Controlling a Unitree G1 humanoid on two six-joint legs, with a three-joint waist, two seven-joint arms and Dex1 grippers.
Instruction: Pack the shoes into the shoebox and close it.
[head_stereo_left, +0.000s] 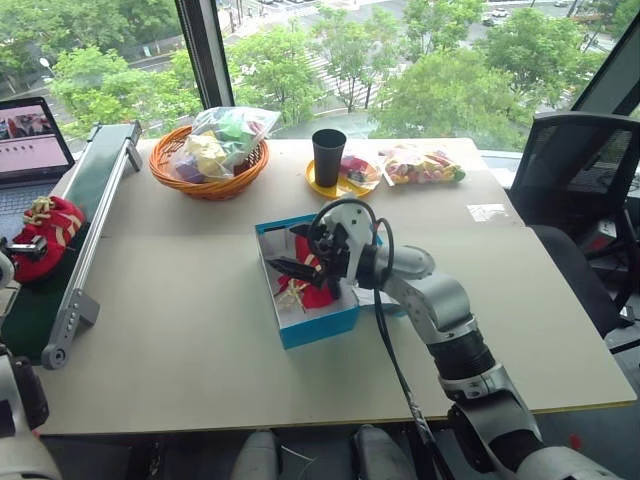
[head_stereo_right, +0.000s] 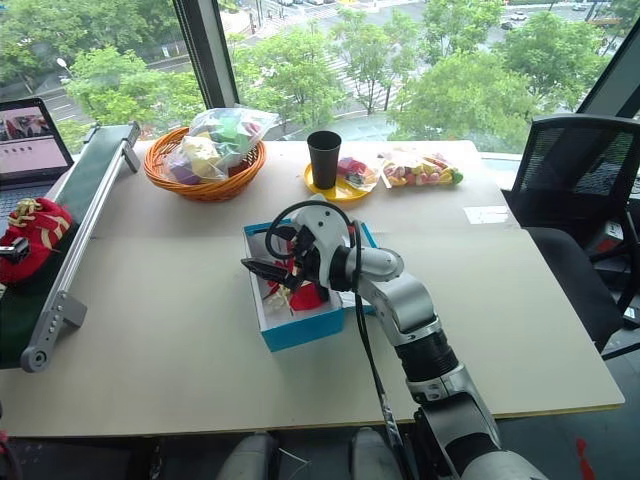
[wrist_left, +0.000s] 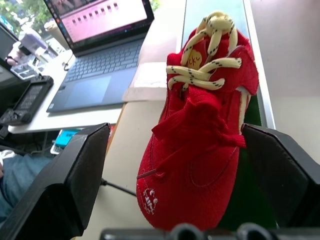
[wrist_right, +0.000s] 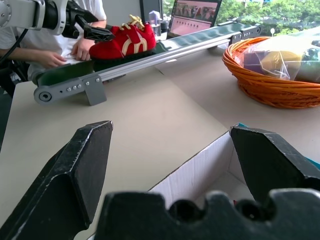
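Shoebox: we see the turquoise shoebox (head_stereo_left: 318, 322) open near the middle of the table (head_stereo_left: 180, 330), its white inside showing and its lid lying back on the far side from the conveyor.
Shoe in the box: one red shoe (head_stereo_left: 318, 288) lies inside the shoebox, with cream laces spilling toward the near end; our right arm covers part of it.
Shoe on the belt: the other red shoe (wrist_left: 200, 145) sits on the green belt of the conveyor (head_stereo_left: 95, 200) at the table's left edge, laces up; in the left wrist view it stands between the two fingers.
Left gripper: our left gripper (wrist_left: 190, 180) is wide open around that shoe; its fingers (wrist_left: 65, 185) stand apart from the shoe's sides, and we cannot tell whether either one touches it. From the right wrist view we see the same gripper (wrist_right: 97, 34) at the shoe's toe end.
Right gripper: our right gripper (head_stereo_left: 290, 270) hovers over the shoebox with its jaws spread wide and nothing between them, pointing toward the conveyor.
Basket: an orange wicker basket (head_stereo_left: 210, 185) holding plastic-wrapped toys (head_stereo_left: 222, 138) stands at the far left of the table.
Cup and plate: a black cup (head_stereo_left: 328, 157) stands on a yellow plate (head_stereo_left: 320, 186), with a bag of coloured sweets (head_stereo_left: 422, 166) beside it.
Laptop: an open laptop (head_stereo_left: 32, 138) sits beyond the conveyor.
Person: a person in a white shirt (wrist_right: 30, 40) sits by the conveyor's far side, hands near the belt.
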